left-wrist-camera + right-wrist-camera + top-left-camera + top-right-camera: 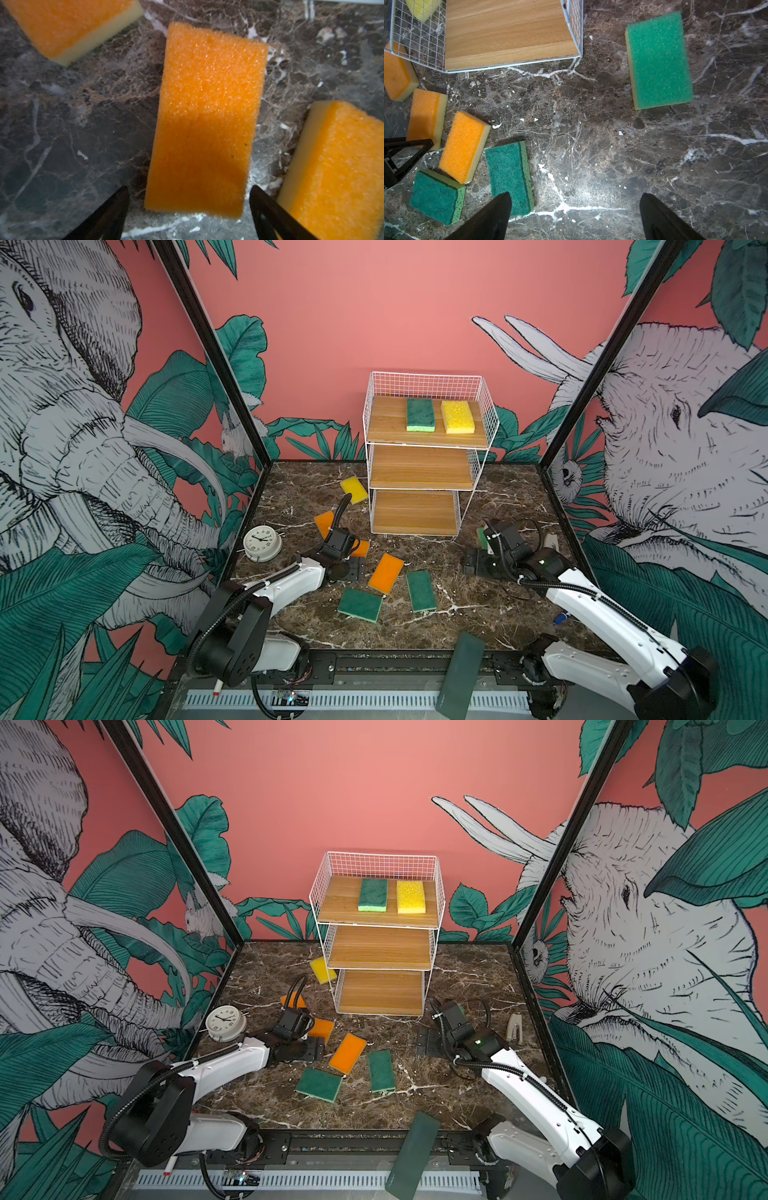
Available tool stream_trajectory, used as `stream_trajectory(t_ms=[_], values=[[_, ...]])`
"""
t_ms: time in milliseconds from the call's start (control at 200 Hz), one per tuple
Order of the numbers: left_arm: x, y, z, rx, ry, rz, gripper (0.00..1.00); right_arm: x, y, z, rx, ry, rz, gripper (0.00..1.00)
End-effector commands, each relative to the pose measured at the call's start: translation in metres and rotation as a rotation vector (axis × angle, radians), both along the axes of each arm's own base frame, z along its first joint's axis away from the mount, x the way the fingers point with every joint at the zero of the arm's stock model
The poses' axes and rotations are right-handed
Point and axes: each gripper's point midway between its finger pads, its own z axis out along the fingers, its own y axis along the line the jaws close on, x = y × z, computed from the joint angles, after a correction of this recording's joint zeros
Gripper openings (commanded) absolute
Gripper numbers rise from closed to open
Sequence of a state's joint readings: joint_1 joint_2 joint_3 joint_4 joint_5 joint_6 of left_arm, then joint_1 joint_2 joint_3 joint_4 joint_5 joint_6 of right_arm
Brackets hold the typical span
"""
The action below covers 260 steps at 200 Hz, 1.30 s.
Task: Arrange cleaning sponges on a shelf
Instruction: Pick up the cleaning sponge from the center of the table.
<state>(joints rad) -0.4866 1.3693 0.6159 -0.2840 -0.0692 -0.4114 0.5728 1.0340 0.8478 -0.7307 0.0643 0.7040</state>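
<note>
Now, left end effector (188,187) spread over orange sponge (207,116), right end effector (575,193) likewise spread.

brown marble tabletop (478,614) | white wire rack with wooden boards (420,467) parked at 12 o'clock | top board (386,423): green-faced rectangular sponge (420,415), yellow foam sponge (457,417)

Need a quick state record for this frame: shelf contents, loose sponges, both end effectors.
shelf top tier: green sponge, yellow sponge
middle and bottom tiers: bare
on table: three orange sponges, three green sponges, loose yellow sponge
left end effector: open, over the middle orange sponge, not gripping
right end effector: open, over bare table, holding nothing
</note>
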Motion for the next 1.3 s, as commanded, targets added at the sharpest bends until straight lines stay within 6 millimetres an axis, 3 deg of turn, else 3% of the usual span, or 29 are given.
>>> stream_trajectory(t_ms=[0,305,620,715,955,1295], values=[[0.004,-0.002,-0.006,-0.009,0.0,0.022,0.9,-0.002,-0.009,-0.006,-0.031,0.018,-0.033,0.99],[-0.004,0.005,-0.017,0.03,0.015,0.034,0.85,-0.007,-0.018,-0.013,-0.078,0.048,-0.052,0.99],[-0.008,0.011,-0.011,0.034,-0.002,0.053,0.59,-0.009,-0.026,-0.014,-0.12,0.055,-0.061,0.99],[-0.009,0.014,0.005,0.031,-0.03,0.061,0.54,-0.009,-0.026,-0.013,-0.122,0.057,-0.059,0.99],[-0.025,0.022,0.053,0.025,-0.04,0.054,0.52,-0.011,-0.029,-0.009,-0.121,0.039,-0.059,0.99],[-0.053,0.048,0.18,-0.025,-0.215,0.101,0.52,-0.002,-0.017,0.001,-0.081,0.007,-0.026,0.99]])
